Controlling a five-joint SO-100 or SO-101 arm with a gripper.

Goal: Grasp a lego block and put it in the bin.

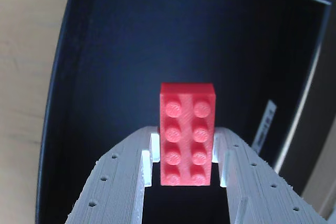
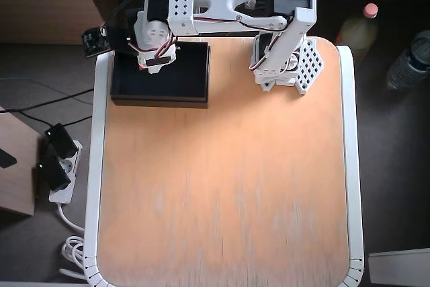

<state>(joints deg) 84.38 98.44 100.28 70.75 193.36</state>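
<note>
In the wrist view the red lego block (image 1: 187, 132), studs facing the camera, sits between my two white fingers. My gripper (image 1: 186, 135) is shut on it and holds it above the dark inside of the black bin (image 1: 105, 51). In the overhead view my gripper (image 2: 156, 58) hangs over the left part of the bin (image 2: 185, 75), which stands at the table's far left corner. The block is hidden under the arm there.
The arm's base (image 2: 289, 65) stands to the right of the bin at the table's far edge. The wooden tabletop (image 2: 222, 186) has a white rim. Off the table are two bottles (image 2: 356, 25) at the right and a power strip (image 2: 57, 166) at the left.
</note>
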